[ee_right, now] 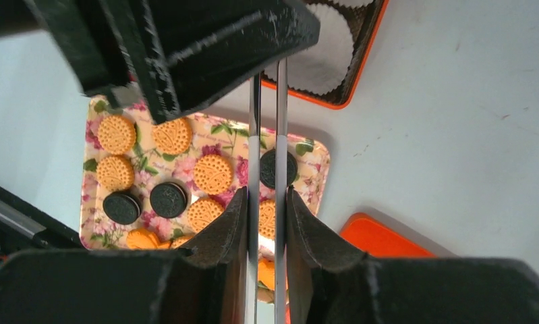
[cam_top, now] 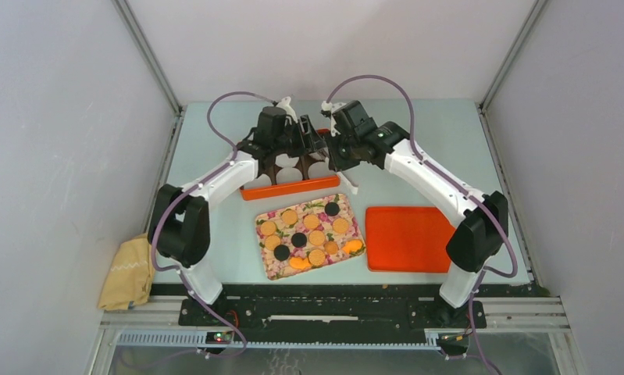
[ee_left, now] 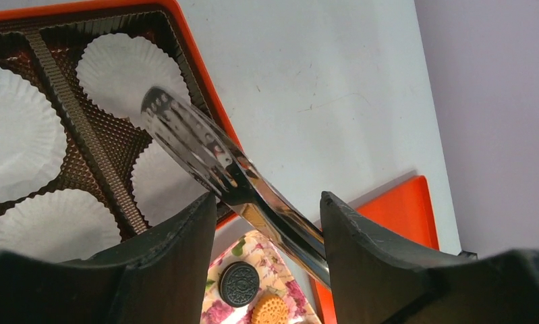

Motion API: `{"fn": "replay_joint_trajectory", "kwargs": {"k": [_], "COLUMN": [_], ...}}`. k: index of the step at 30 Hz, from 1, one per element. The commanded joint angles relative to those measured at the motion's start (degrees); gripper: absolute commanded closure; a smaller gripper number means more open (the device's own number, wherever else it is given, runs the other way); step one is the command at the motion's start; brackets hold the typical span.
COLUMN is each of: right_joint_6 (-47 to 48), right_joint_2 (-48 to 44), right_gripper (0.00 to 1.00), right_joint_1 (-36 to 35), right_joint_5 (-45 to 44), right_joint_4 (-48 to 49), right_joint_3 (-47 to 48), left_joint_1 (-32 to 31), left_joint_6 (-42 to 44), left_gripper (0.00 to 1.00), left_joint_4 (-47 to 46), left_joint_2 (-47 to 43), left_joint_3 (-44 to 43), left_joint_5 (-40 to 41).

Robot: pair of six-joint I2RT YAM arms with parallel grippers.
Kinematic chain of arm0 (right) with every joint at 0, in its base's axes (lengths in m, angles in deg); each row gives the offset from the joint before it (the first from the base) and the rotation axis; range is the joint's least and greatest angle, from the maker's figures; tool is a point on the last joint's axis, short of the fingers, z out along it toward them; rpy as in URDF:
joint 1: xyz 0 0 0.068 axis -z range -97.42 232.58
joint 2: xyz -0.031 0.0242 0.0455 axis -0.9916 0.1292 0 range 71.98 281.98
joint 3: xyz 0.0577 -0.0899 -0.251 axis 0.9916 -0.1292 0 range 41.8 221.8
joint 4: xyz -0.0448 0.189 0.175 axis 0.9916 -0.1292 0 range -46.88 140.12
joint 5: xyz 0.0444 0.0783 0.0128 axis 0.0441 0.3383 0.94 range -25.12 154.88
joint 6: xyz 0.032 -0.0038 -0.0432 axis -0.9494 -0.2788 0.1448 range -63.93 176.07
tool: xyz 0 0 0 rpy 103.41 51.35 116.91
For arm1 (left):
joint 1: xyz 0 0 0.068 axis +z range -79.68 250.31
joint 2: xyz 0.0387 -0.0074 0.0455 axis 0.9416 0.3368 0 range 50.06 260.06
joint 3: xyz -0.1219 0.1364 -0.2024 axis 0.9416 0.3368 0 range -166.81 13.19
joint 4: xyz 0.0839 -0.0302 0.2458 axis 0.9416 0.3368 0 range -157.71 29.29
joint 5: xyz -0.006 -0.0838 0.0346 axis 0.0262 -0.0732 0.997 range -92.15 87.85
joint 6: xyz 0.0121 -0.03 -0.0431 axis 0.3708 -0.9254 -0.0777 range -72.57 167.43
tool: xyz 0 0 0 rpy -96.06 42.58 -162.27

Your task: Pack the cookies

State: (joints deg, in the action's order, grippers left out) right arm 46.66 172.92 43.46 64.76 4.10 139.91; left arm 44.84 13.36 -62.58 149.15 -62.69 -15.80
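Cookies all sitting on the flowered tray, none in the box that I can see. The right claw is clenched on the thin tongs, and the left claw hangs released, fingers straddling the handle. Tight quarters up there: one nudge from the left arm could twist those slim strips in the grip, and the bare tip, right above the paper liners, might snag one and drag it out.
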Motion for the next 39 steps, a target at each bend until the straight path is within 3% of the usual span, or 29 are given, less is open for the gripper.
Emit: {"fn": "replay_joint_trajectory", "kwargs": {"k": [1, 12, 21, 32, 39], "right_joint_6": [0.80, 0.63, 1.40, 0.71, 2.15], "right_joint_2": [-5.82, -6.77, -9.11, -12.04, -5.52], "right_gripper": [0.83, 0.82, 0.82, 0.82, 0.83], "right_joint_1": [-1.05, -1.46, -3.81, -3.09, 5.96], "right_joint_5": [-5.33, -8.65, -10.75, -11.35, -11.12], "right_joint_4": [1.72, 0.39, -0.68, 0.95, 4.37], "right_joint_3": [5.32, 6.53, 3.20, 1.99, 2.32], "left_joint_1": [-0.72, -0.72, -0.72, -1.16, -2.65], "left_joint_6": [1.54, 2.18, 6.64, 2.31, 1.53], "left_gripper": [0.37, 0.38, 0.36, 0.36, 0.36], "left_joint_4": [-1.69, -2.00, 5.75, 4.19, 2.82], "left_joint_2": [-2.03, -6.52, -12.34, -15.95, -16.07], "left_joint_3": [3.95, 10.08, 1.88, 5.95, 8.57], "left_joint_5": [1.13, 2.66, 7.81, 6.70, 7.21]}}
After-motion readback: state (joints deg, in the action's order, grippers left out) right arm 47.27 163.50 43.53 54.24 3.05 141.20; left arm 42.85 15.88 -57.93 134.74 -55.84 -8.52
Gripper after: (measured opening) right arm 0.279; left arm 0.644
